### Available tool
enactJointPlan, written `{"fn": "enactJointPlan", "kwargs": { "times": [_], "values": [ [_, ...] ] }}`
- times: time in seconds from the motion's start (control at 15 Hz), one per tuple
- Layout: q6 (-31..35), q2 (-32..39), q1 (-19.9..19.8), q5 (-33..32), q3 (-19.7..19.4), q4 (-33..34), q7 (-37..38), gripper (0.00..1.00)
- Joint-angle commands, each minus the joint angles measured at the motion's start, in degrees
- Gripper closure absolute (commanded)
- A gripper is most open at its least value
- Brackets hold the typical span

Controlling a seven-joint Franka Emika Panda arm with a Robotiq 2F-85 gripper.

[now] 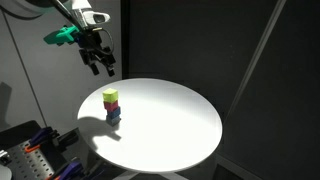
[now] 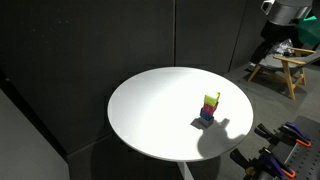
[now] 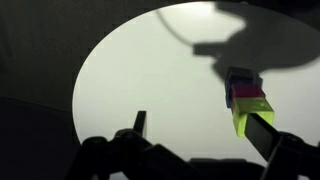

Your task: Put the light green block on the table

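Note:
The light green block [image 1: 110,97] tops a small stack on the round white table [image 1: 170,125]. Under it are a magenta block [image 1: 112,107] and a dark blue block [image 1: 114,117]. The stack also shows in an exterior view, with the green block [image 2: 211,99] near the table's [image 2: 150,110] edge. In the wrist view the green block [image 3: 252,112] lies close to one finger. My gripper [image 1: 98,62] hangs high above the table, up and back from the stack. Its fingers [image 3: 204,135] are spread wide and empty.
Black wall panels surround the table. A rack of clamps with coloured handles [image 1: 40,160] stands beside the table near the stack and also shows in an exterior view [image 2: 285,140]. A wooden armchair [image 2: 283,65] stands behind, below the arm.

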Motion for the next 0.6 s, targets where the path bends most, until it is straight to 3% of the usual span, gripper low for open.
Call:
{"fn": "enactJointPlan", "kwargs": {
  "times": [0.0,0.53],
  "values": [
    [-0.2,0.0,0.5,-0.3,-0.5,0.1,0.3,0.0],
    [-0.1,0.7,0.8,0.4,-0.7,1.0,0.4,0.0]
  ]
}}
